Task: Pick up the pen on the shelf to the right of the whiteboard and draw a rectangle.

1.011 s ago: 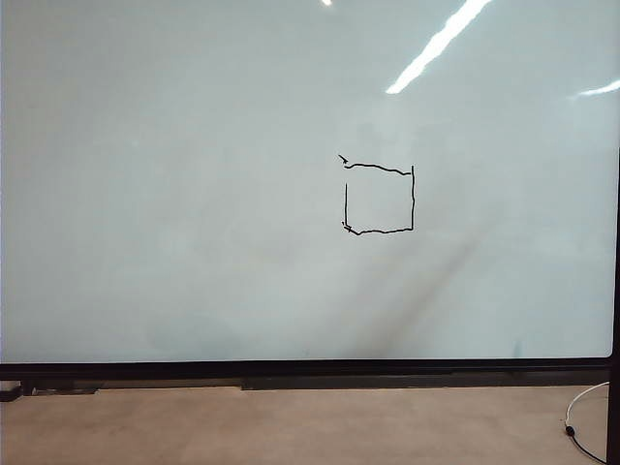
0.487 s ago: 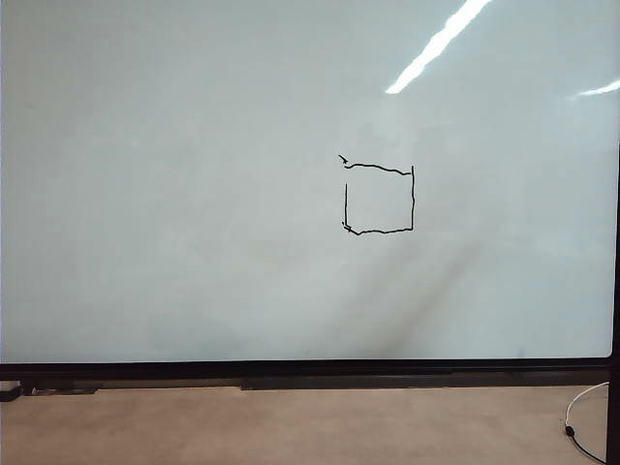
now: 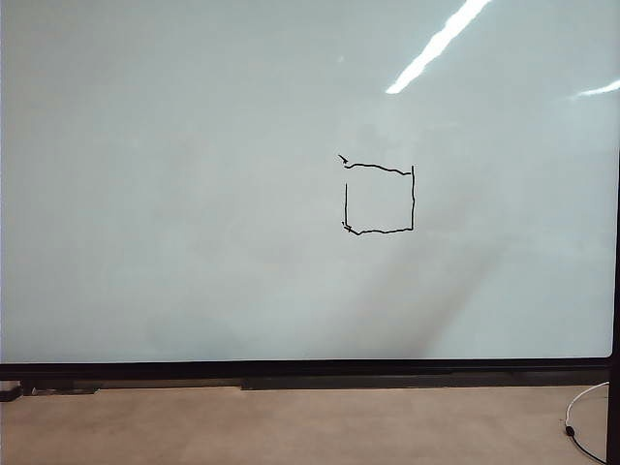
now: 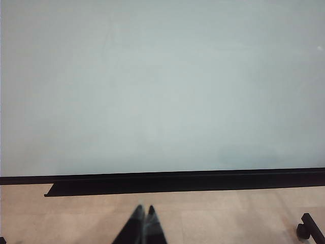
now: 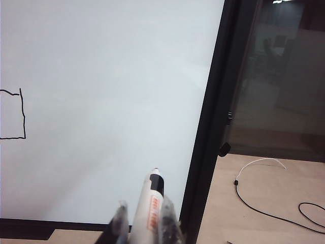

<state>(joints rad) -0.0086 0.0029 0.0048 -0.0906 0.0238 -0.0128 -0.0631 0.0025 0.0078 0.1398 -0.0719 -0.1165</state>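
Nothing has shifted on the whiteboard [image 3: 194, 194] since the earlier frame: I judge the rectangle [image 3: 379, 199] done, so next I'd return the pen [image 5: 151, 209], pinched by my right gripper [image 5: 144, 223] off its right edge, seen only from that wrist; left gripper [image 4: 143, 223] pressed together below.

Office or lab: huge whiteboard [image 3: 194, 194], pale floor [image 3: 291, 426], loose cable [image 5: 264, 198]

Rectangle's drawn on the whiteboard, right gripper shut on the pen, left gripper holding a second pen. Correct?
Not quite. The left wrist view shows the left gripper shut and empty, with no second pen. The rest holds: the rectangle is on the whiteboard, and the right gripper is shut on the pen.
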